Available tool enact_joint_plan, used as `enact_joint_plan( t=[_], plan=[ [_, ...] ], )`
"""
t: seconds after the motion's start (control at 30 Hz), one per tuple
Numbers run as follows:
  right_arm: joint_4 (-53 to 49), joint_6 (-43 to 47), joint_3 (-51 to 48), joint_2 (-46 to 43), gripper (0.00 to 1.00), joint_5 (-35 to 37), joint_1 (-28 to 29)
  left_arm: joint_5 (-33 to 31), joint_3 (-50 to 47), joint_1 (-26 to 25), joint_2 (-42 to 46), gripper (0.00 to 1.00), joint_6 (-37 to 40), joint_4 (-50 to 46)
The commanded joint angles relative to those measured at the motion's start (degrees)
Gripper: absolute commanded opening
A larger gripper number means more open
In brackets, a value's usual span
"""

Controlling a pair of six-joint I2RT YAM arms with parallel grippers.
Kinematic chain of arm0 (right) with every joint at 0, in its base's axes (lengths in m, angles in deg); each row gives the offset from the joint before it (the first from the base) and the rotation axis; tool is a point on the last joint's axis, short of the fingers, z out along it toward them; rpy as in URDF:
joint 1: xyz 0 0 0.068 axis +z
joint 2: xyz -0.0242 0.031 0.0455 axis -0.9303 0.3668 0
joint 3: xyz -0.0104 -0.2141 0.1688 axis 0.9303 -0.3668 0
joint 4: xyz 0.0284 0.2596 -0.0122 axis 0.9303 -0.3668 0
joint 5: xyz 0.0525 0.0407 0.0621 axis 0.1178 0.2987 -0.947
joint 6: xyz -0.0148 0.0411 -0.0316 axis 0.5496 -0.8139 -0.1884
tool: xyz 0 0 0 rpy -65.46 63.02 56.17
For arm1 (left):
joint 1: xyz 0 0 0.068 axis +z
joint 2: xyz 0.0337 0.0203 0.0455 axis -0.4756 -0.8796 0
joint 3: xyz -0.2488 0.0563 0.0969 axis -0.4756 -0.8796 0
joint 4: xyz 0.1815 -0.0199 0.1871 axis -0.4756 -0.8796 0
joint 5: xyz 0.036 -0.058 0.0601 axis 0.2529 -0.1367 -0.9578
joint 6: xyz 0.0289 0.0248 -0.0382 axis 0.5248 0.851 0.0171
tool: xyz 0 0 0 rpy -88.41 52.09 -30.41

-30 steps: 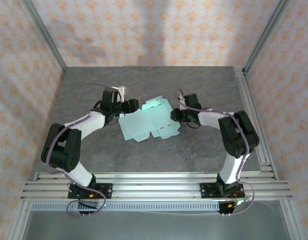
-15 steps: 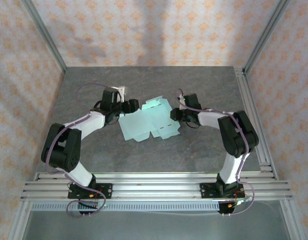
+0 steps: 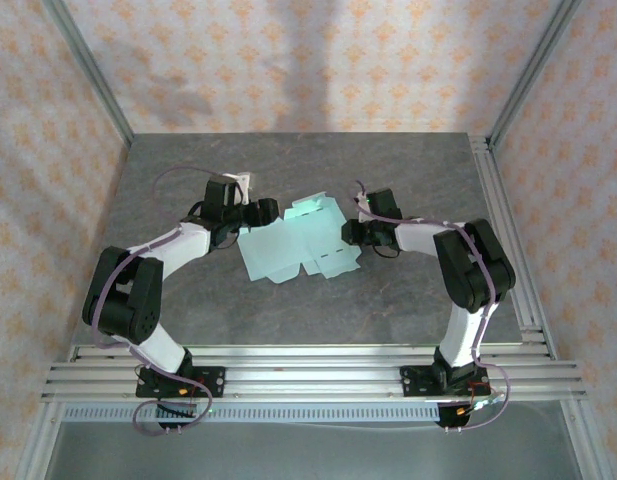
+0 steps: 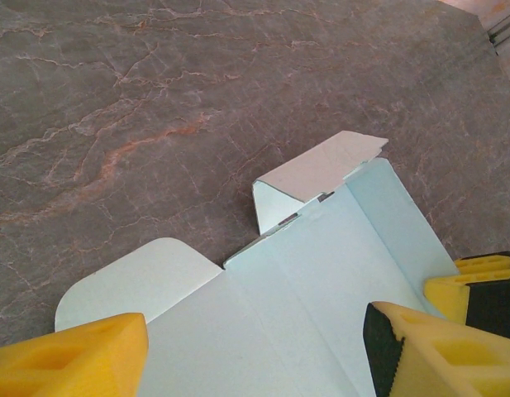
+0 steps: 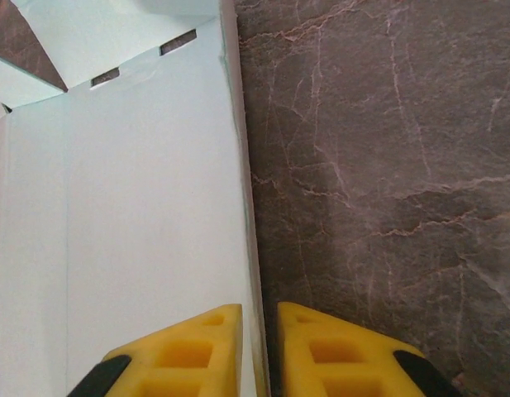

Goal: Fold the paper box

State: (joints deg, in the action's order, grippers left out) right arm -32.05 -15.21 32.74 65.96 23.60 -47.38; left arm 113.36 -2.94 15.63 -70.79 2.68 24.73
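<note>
The paper box (image 3: 293, 245) lies as a pale mint-green die-cut sheet in the middle of the table, with one end flap (image 4: 316, 169) creased upward. My left gripper (image 3: 256, 213) is at the sheet's left edge. In the left wrist view the left gripper (image 4: 255, 331) is open, its yellow fingers (image 4: 81, 356) set wide apart over the paper box (image 4: 321, 273). My right gripper (image 3: 350, 232) is at the sheet's right edge. In the right wrist view the right gripper (image 5: 259, 310) has its jaws close together on either side of the long edge of the paper box (image 5: 139, 207).
The grey marbled table top (image 3: 288, 160) stretches beyond the sheet towards the back. Aluminium rails run along the right side (image 3: 500, 210) and the front (image 3: 308, 365). Patterned walls enclose the cell.
The right arm has shifted very slightly and its jaws have narrowed a little on the sheet's edge. The left arm and the sheet have not moved.
</note>
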Motion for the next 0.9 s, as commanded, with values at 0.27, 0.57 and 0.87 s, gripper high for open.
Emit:
enact_joint_plan(
  t=[0.27,0.57,0.87],
  plan=[
    [-4.2,5.3,2.4,-1.2,0.0,1.8,0.1,1.4,1.4,-0.6,0.5,0.71,0.0,1.3],
    [-11.1,19.2,6.3,-8.0,0.0,13.6,2.3,0.1,1.0,-0.2,2.3,0.87,-1.1,2.2],
    [-13.0,46.3,10.0,-8.6,0.0,39.7,10.3,-1.6,-2.6,0.9,9.2,1.0,-2.0,1.9]
  ],
)
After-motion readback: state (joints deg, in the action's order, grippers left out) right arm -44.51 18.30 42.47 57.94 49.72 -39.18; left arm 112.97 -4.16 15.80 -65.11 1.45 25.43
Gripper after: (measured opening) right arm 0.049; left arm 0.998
